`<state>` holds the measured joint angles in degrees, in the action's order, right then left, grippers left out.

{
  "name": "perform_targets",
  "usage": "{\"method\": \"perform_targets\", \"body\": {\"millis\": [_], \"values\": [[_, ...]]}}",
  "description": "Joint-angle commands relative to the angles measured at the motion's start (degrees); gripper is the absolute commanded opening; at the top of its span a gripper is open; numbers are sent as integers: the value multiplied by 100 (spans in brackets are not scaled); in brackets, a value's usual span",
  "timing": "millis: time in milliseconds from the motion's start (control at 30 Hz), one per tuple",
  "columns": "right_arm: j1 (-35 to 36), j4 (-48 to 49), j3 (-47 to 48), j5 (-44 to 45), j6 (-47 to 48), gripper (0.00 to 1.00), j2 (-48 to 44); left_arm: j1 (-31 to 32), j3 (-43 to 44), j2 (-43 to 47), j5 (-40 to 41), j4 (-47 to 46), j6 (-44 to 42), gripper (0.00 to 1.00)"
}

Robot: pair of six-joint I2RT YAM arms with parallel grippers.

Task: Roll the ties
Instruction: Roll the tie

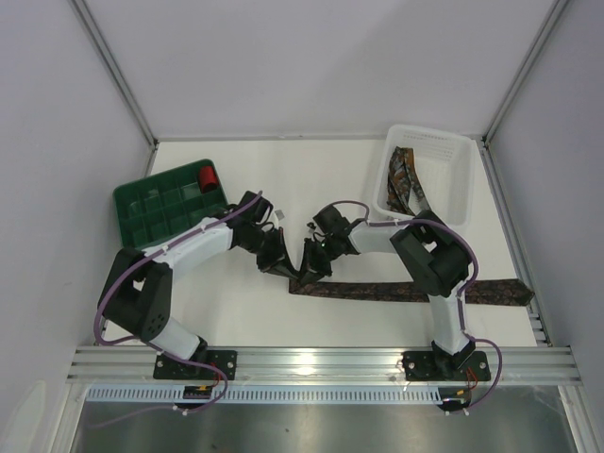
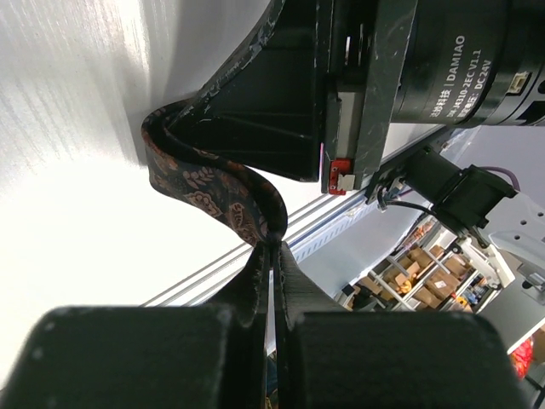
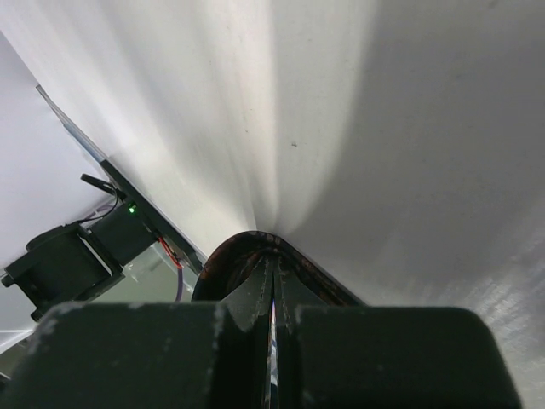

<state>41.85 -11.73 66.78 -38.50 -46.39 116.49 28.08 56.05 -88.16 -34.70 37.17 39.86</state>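
Observation:
One patterned tie (image 1: 406,293) lies stretched along the near part of the table, its pointed end at the right. Its left end is lifted between the two grippers. My left gripper (image 1: 280,267) (image 2: 272,249) is shut on that end of the tie (image 2: 209,183), which curls from its tips around the black fingers (image 2: 255,119) of the right gripper. My right gripper (image 1: 310,267) (image 3: 274,260) is shut, with the tie (image 3: 223,256) looped tightly over its fingertips. More ties (image 1: 408,179) lie heaped in the white basket (image 1: 462,179).
A green compartment tray (image 1: 156,212) stands at the back left with a small red roll (image 1: 208,176) in one corner. The aluminium rail (image 1: 321,363) runs along the near edge. White walls close the sides and back.

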Motion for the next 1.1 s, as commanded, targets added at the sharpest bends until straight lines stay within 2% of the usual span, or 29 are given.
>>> {"method": "perform_targets", "body": {"millis": [0, 400, 567, 1067], "values": [[-27, -76, -60, -78, 95, 2, -179, 75, 55, 1, -37, -61, -31, 0], [-27, 338, 27, -438, -63, 2, 137, 321, 187, -228, -63, -148, 83, 0], [-36, 154, 133, -562, 77, 2, 252, 444, 230, -377, -55, -306, 171, 0], [-238, -901, 247, -44, 666, 3, -302, 585, 301, -562, 77, -342, 233, 1]]}}
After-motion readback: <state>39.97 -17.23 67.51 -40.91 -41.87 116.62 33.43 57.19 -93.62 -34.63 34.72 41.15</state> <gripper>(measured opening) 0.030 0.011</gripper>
